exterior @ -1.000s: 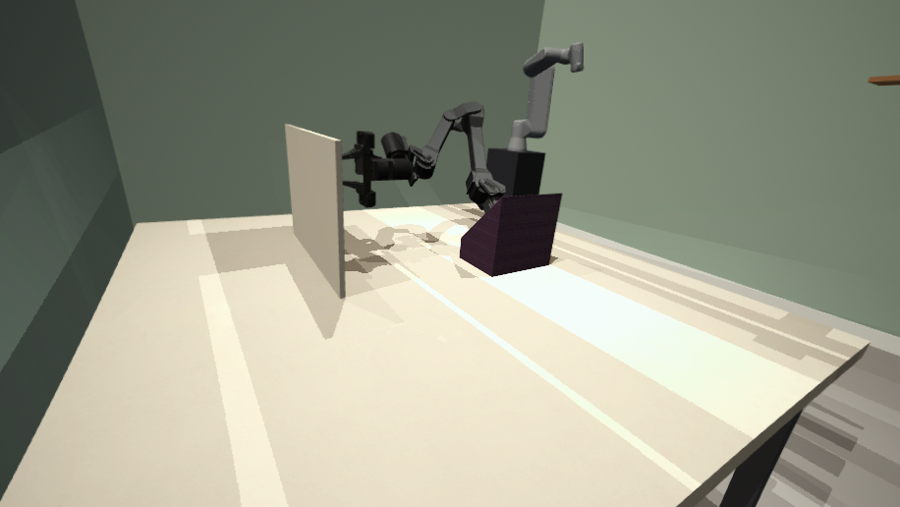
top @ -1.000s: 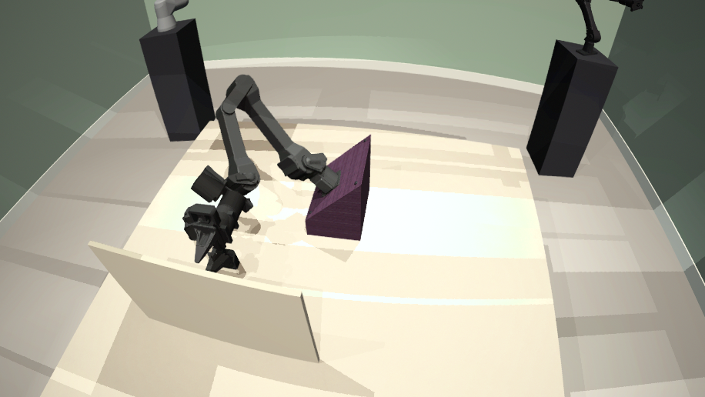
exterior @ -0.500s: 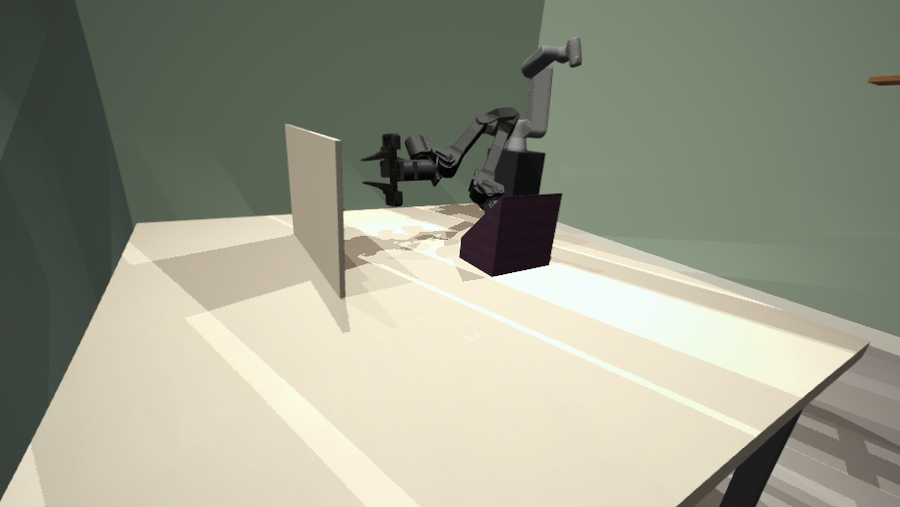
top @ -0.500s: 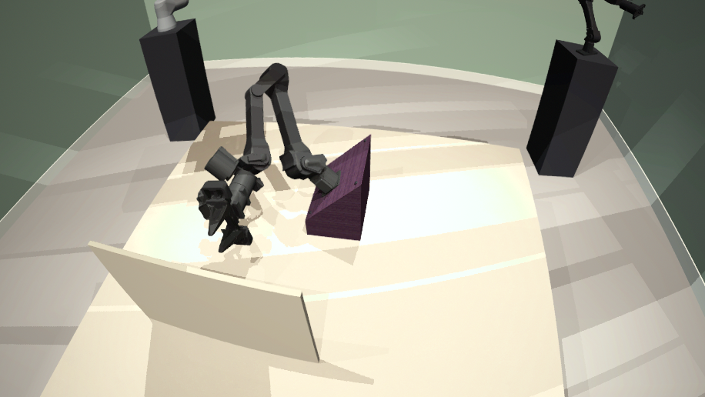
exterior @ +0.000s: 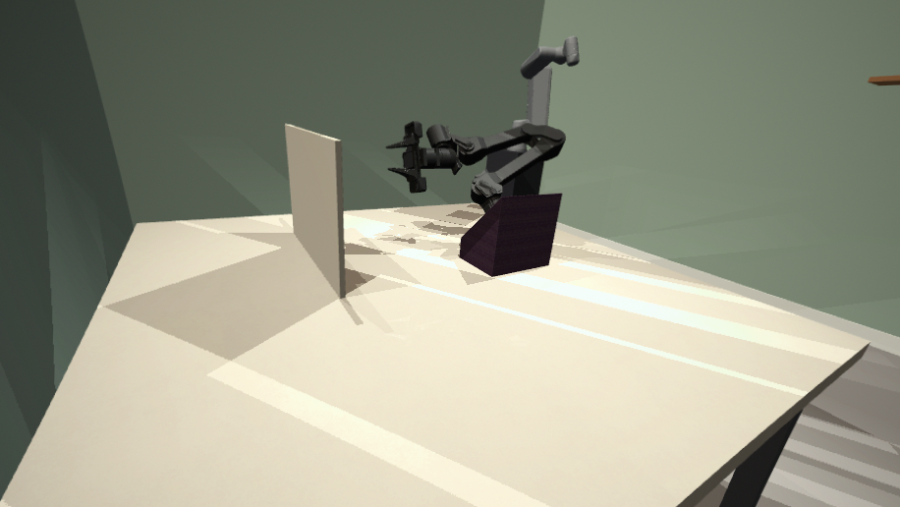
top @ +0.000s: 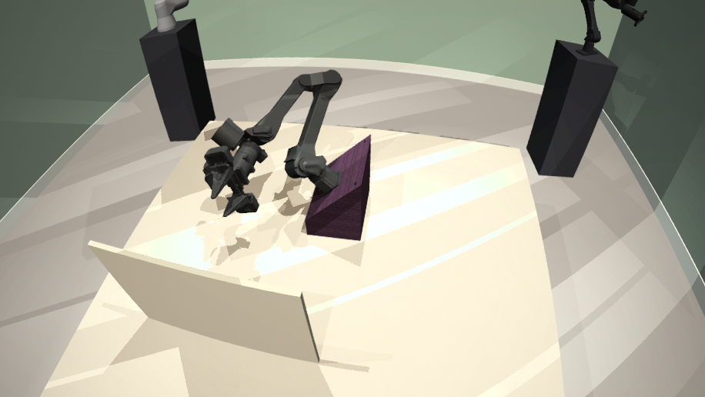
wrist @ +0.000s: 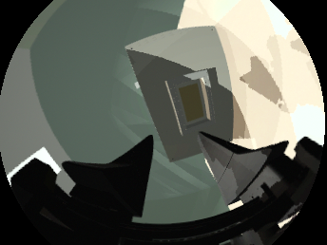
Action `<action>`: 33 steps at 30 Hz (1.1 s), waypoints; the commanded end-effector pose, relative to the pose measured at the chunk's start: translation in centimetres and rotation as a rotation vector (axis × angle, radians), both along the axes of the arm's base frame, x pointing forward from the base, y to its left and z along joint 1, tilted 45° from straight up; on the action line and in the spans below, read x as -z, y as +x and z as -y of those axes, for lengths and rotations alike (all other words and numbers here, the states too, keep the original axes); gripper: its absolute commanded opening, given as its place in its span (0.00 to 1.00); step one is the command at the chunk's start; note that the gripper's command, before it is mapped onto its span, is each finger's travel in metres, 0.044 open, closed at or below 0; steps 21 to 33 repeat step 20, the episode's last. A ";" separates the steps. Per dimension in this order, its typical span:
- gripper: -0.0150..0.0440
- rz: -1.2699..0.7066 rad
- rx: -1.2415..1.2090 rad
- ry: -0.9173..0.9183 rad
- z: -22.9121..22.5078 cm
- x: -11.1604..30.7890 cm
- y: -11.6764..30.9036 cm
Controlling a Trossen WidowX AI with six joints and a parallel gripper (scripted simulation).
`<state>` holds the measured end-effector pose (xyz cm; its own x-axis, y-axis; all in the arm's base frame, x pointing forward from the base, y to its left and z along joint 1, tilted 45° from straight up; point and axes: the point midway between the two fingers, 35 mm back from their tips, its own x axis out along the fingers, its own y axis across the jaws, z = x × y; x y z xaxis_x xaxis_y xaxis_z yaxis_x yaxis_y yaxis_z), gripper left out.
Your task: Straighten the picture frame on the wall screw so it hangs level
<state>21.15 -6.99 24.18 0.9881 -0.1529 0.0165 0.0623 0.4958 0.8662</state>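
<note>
The wall panel (top: pixel 207 295) stands upright on the table and also shows in the exterior view (exterior: pixel 314 207). The picture frame (wrist: pixel 192 102), pale with a dark yellowish centre, hangs on the panel's far face. It shows only in the wrist view, small and straight ahead, and the top and exterior views miss it. The wrist view is rolled, so I cannot tell how level the frame hangs. My gripper (top: pixel 221 205) (exterior: pixel 390 157) is open and empty. It hovers well back from the panel, pointing at it. Both fingertips (wrist: pixel 177 137) sit below the frame in the wrist view, apart from it.
A dark purple wedge block (top: pixel 345 191) sits by the arm's base, to the right of the gripper (exterior: pixel 513 233). Two black pedestals (top: pixel 177 78) (top: pixel 572 105) stand beyond the table's back corners.
</note>
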 end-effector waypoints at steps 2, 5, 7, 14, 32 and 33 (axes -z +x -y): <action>0.69 0.008 -0.005 0.026 -0.8 -0.2 -1.2; 0.69 0.007 -0.003 0.018 -0.6 -0.2 -1.0; 0.69 0.008 -0.005 0.026 -0.8 -0.2 -1.2; 0.69 0.008 -0.005 0.026 -0.8 -0.2 -1.2; 0.69 0.008 -0.005 0.026 -0.8 -0.2 -1.2; 0.69 0.008 -0.005 0.026 -0.8 -0.2 -1.2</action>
